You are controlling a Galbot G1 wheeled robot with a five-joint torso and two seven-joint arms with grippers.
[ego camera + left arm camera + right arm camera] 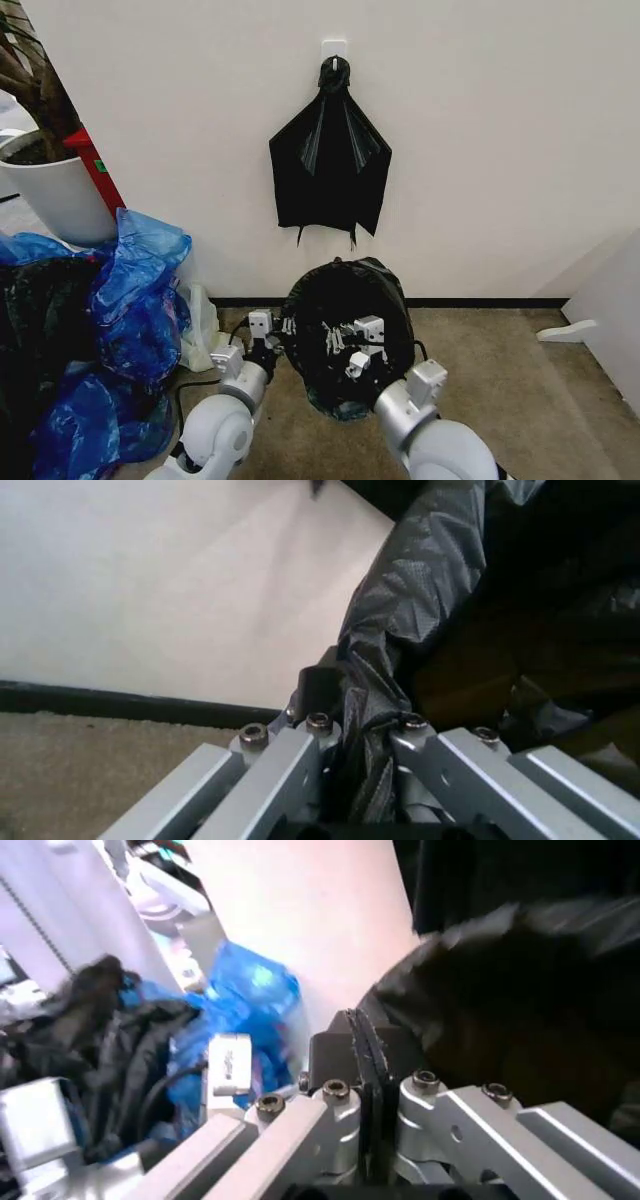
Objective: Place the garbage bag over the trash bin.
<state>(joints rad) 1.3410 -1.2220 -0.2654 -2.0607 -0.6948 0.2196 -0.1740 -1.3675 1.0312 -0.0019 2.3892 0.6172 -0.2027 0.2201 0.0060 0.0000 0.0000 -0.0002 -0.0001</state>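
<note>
We see the garbage bag [345,335] on the floor by the wall, mouth held spread: left gripper [287,326] pinches its left edge, right gripper [335,340] shut and empty above the mouth, presumably to adjust it on the bin

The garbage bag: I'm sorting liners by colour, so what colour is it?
Glossy black; the garbage bag shows best in the head view.
</note>
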